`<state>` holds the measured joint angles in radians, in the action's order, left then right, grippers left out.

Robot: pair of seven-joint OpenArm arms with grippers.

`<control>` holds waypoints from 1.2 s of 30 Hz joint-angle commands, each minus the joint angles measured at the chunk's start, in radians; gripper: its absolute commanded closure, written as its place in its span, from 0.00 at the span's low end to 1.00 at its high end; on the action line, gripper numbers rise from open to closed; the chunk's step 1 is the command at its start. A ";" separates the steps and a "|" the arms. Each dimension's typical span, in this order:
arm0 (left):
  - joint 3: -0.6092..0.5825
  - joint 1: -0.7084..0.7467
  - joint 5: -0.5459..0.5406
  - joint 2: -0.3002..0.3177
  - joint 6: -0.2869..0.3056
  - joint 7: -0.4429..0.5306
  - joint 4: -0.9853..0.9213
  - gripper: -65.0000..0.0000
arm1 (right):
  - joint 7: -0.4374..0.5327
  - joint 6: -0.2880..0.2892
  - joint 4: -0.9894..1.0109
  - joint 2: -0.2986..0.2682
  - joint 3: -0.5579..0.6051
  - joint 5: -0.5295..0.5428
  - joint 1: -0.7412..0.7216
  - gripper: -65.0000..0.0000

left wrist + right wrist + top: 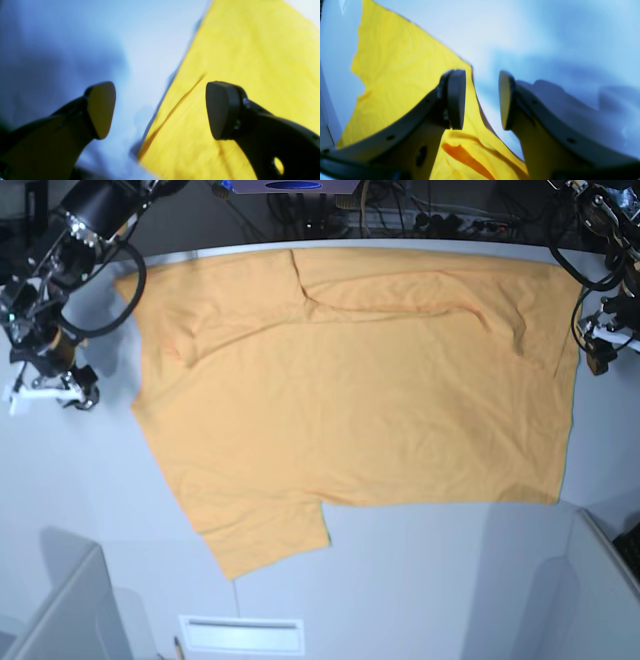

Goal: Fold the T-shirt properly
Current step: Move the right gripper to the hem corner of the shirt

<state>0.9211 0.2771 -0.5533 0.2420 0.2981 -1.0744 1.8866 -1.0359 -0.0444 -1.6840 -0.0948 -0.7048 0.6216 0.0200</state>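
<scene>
The light-orange T-shirt (360, 390) lies spread flat on the white table (430, 580), with its sleeves toward the left and its hem at the right. A fold ridge runs along its far edge. No print or tag shows. My left gripper (160, 110) is open and empty, hovering over the shirt's edge (237, 62); in the base view it is at the right edge (600, 355). My right gripper (482, 100) is open and empty over the shirt's edge (395, 70); in the base view it is at the left (45, 385), just off the cloth.
Grey bin walls stand at the front left (60, 610) and front right (600, 580). A white slotted plate (240, 635) lies at the table's front edge. Cables and equipment (400, 220) run behind the table's far edge.
</scene>
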 commanded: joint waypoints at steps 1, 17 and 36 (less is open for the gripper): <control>-0.017 -0.011 -0.007 0.021 0.003 0.015 0.014 0.17 | 0.018 0.008 0.017 -0.032 0.024 0.017 -0.039 0.67; -0.038 -0.022 -0.007 0.073 0.003 0.015 -0.014 0.17 | 0.265 0.011 0.646 -0.132 0.423 0.017 -0.486 0.48; -0.038 0.011 -0.007 0.099 0.006 0.018 -0.060 0.17 | 0.658 0.326 1.467 -0.139 0.801 0.019 -0.868 0.48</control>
<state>0.8757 0.2909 -0.5541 0.3214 0.3058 -1.0702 1.8118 -0.3740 0.2798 -0.2077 -0.2222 0.0959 0.6342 -0.8162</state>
